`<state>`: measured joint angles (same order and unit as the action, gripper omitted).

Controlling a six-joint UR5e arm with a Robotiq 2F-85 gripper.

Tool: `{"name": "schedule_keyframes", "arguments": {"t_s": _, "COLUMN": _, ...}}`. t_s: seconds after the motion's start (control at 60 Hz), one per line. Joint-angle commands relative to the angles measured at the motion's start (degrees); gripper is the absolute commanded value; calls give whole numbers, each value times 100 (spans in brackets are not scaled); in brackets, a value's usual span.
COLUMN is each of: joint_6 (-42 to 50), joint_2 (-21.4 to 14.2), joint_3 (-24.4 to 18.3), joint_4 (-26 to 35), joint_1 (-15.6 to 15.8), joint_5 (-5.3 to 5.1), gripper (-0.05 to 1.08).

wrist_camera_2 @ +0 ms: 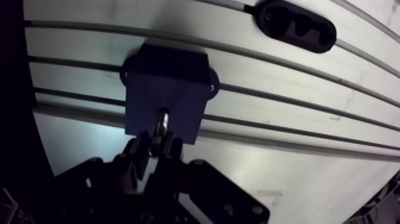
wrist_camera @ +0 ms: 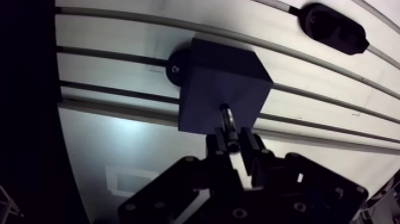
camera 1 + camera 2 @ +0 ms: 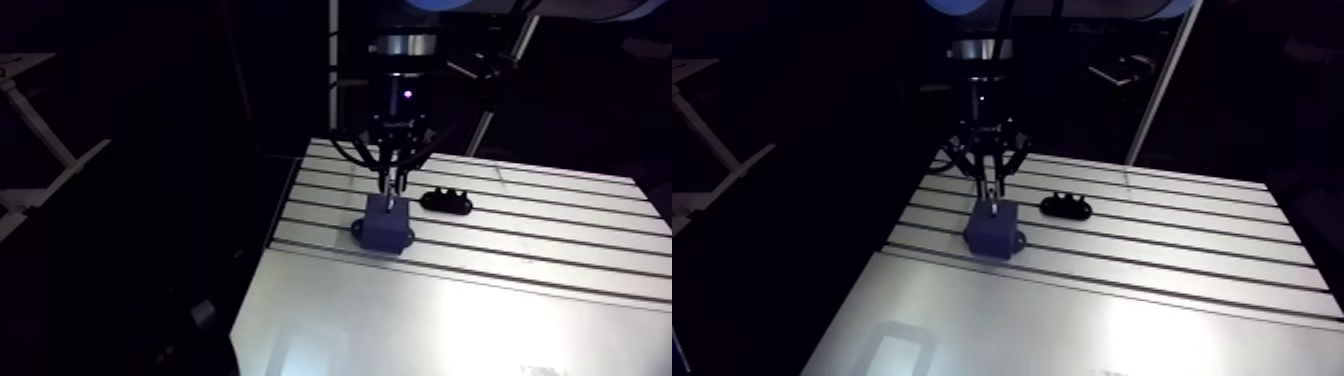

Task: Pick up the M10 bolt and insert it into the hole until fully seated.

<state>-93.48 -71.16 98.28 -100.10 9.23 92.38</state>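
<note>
Dark blue block [image 2: 223,83] sits on slotted aluminium tabletop [image 3: 500,300], left part of the slotted area, a mounting tab [image 2: 174,67] at its base on the left side. End effector [image 2: 229,140] hangs straight down over the block. Fingers narrow, clamped on the M10 bolt [image 2: 227,119], gripping its upper end. Silvery shank points down from between the fingers, and its tip meets the block's top face near the middle. Hole itself is hidden by the bolt, so depth of insertion can't be read. Fingers clear of the block, not touching it. Black holder [image 2: 333,27] with notches lies to the right and slightly farther, apart from the block.
</note>
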Motion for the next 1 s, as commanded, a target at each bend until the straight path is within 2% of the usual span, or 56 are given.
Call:
{"name": "schedule_keyframes", "arguments": {"t_s": 0.017, "joint_6": 0, "joint_2": -7, "joint_3": 46, "joint_4": -5, "joint_1": 0, "joint_5": -5, "gripper": 108}}
{"name": "schedule_keyframes", "arguments": {"t_s": 1.0, "joint_6": 36, "joint_2": 2, "joint_3": 64, "joint_4": -22, "joint_1": 0, "joint_5": -14, "gripper": 108}}
